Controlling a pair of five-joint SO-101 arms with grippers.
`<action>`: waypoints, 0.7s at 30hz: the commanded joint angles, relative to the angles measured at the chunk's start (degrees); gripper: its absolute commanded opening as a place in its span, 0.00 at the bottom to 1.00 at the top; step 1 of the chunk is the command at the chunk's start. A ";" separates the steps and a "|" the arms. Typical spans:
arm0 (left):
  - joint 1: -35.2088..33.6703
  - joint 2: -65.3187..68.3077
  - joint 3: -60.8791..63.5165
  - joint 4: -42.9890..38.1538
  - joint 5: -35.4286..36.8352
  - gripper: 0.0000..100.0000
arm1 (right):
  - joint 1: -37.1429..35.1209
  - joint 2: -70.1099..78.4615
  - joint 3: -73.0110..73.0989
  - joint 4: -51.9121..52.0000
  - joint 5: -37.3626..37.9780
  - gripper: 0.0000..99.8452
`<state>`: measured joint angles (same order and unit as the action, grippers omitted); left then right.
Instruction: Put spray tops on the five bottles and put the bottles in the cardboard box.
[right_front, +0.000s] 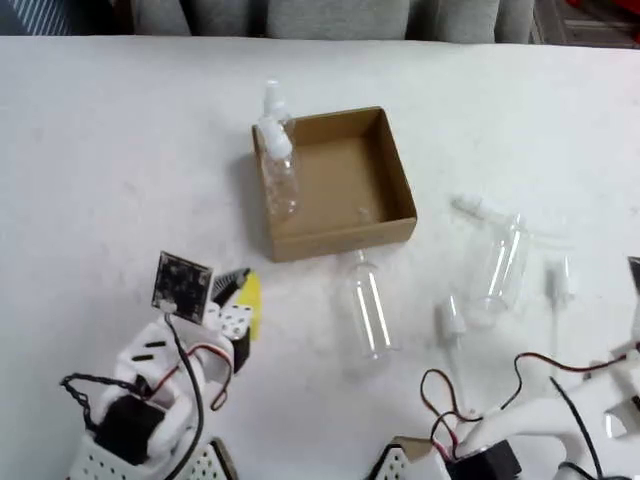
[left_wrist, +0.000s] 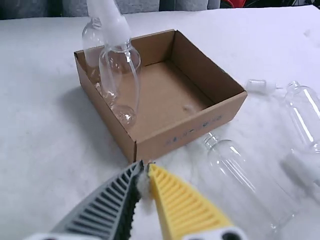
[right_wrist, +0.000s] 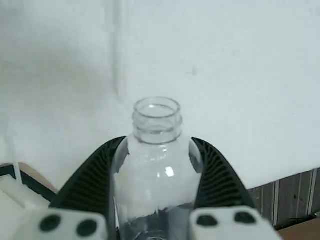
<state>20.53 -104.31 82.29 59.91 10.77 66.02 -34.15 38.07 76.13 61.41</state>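
**Two bottles boxed, one held uncapped**

The right gripper's (right_wrist: 157, 144) fingers pinch an uncapped bottle (right_wrist: 156, 170) just below its neck. The left gripper's (left_wrist: 144, 174) fingers are pressed together near the cardboard box (right_front: 340, 238), where two capped bottles (right_front: 280, 170) lean. A bare bottle (right_front: 368, 310) lies on the bench (right_front: 100, 150) near a loose spray top (right_front: 450, 318).

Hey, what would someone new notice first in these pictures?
An open brown cardboard box sits in the middle of the white table, with two clear plastic bottles wearing white spray tops leaning inside along one wall. In the right wrist view, the black fingers of the right gripper clasp a clear open-necked plastic bottle.
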 joint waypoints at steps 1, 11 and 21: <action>-0.48 5.85 -6.95 0.18 -0.26 0.02 | 4.35 2.24 0.18 -4.97 3.34 0.01; 12.44 36.53 -24.18 -5.98 7.47 0.02 | 7.16 16.22 -1.67 -17.54 3.43 0.01; 35.56 64.13 -25.49 -38.95 24.18 0.08 | 7.60 24.04 -7.12 -17.19 3.34 0.01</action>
<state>50.86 -47.60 61.01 31.69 30.73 73.05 -10.33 33.76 59.87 64.31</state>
